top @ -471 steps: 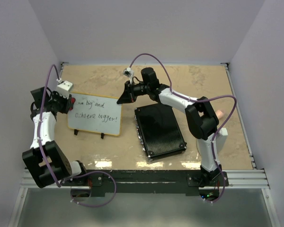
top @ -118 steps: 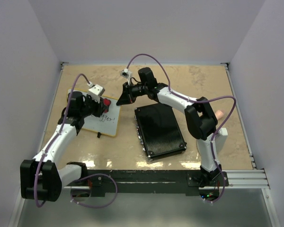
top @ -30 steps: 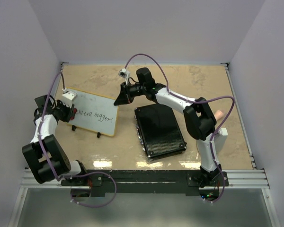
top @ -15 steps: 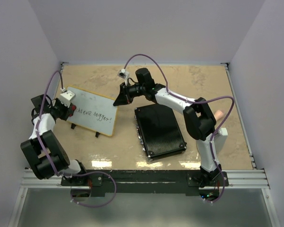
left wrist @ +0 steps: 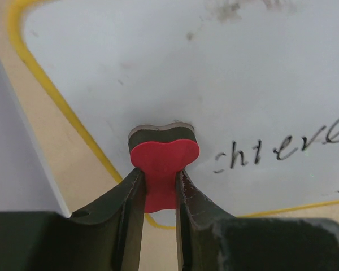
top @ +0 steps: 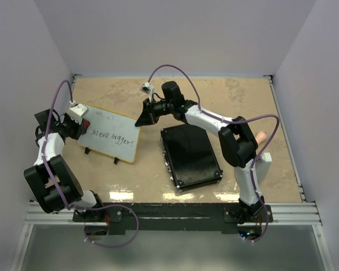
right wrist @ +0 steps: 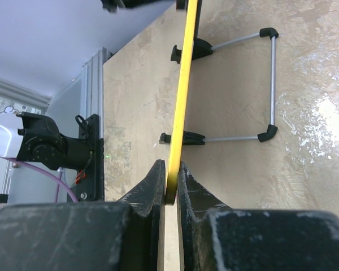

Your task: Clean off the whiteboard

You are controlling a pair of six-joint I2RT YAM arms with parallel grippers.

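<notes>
The whiteboard (top: 110, 134) stands at the left middle of the table, white with a yellow frame and black feet. Black handwriting "chieve bigger!" remains on its lower part; the upper part is wiped. My left gripper (top: 82, 125) is shut on a red eraser (left wrist: 163, 164) with a dark felt pad, pressed on the board's left end (left wrist: 158, 68) just left of the writing (left wrist: 282, 148). My right gripper (top: 142, 119) is shut on the board's top right edge, seen edge-on as a yellow strip (right wrist: 181, 101).
A black ribbed rectangular case (top: 190, 154) lies right of the board. The board's wire stand and black feet (right wrist: 268, 79) rest on the tan tabletop. Purple cables loop above both arms. Side walls close in at left and right.
My left gripper with the eraser slid left and slightly up along the board's left end over the last second. Since 15.7 s ago the top line of writing is gone. The right gripper kept its hold.
</notes>
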